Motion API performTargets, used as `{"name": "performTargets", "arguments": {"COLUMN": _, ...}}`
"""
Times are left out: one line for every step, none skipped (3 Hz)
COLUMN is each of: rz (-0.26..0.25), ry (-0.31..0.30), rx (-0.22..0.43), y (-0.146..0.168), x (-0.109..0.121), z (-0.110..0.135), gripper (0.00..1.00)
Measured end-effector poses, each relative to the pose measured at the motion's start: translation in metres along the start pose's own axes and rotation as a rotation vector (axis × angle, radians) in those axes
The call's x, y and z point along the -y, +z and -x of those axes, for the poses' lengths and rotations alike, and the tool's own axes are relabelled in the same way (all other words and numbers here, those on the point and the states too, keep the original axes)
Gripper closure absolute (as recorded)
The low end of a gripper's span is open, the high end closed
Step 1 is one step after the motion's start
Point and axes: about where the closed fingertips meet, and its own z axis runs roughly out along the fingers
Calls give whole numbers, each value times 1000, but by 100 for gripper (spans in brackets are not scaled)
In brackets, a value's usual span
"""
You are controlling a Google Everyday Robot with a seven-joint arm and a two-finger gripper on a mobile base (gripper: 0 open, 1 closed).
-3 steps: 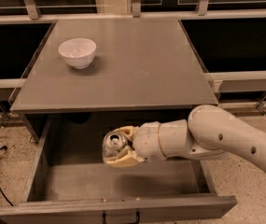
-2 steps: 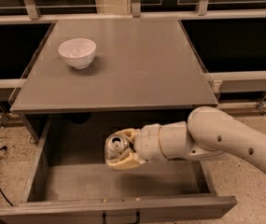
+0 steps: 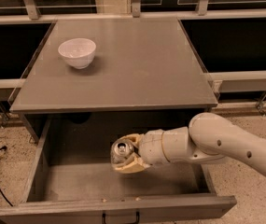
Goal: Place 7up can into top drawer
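- Currently the pincer (image 3: 123, 155) is clamped on the 7up can (image 3: 121, 149), with its 2 beige fingers (image 3: 131, 139) pressed against the can from both sides, only as far apart as the can is wide.
- I see the can held roughly upright in the grip. Its silver top with the pull-tab faces up toward the camera and a little to the left.
- The can sits over the inside of the top drawer (image 3: 39, 171), which is pulled out, roughly at the middle of its width.
- I cannot tell whether the can touches the drawer bottom or hangs just above it.
- The arm (image 3: 237, 146) comes in from the right edge and crosses the drawer's right wall. It reaches leftward with the white wrist section nearly level.
- A rounded joint (image 3: 209, 132) rises just below the front right corner of the worktop (image 3: 137, 73).
- The fingers and the wrist cover most of the can's side, so I can make out little of the label.
- The arm is cut off at the right edge, so I see nothing of the base.
- The back of the drawer lies in shadow under the worktop.
- The dark handle (image 3: 121, 216) on the front panel (image 3: 179, 208) is cut by the bottom edge.
- 1 white bowl (image 3: 77, 52) stands upright at the worktop's far left, well apart from the pincer.
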Motion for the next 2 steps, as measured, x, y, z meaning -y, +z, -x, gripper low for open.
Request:
{"name": "performTargets", "arguments": {"rz": 2, "ry": 5, "rx": -7, "y": 2, "x": 0, "z": -16, "gripper": 100}}
{"name": "performTargets", "arguments": {"rz": 32, "ry": 13, "rx": 1, "y": 22, "x": -4, "z": -56, "gripper": 100}}
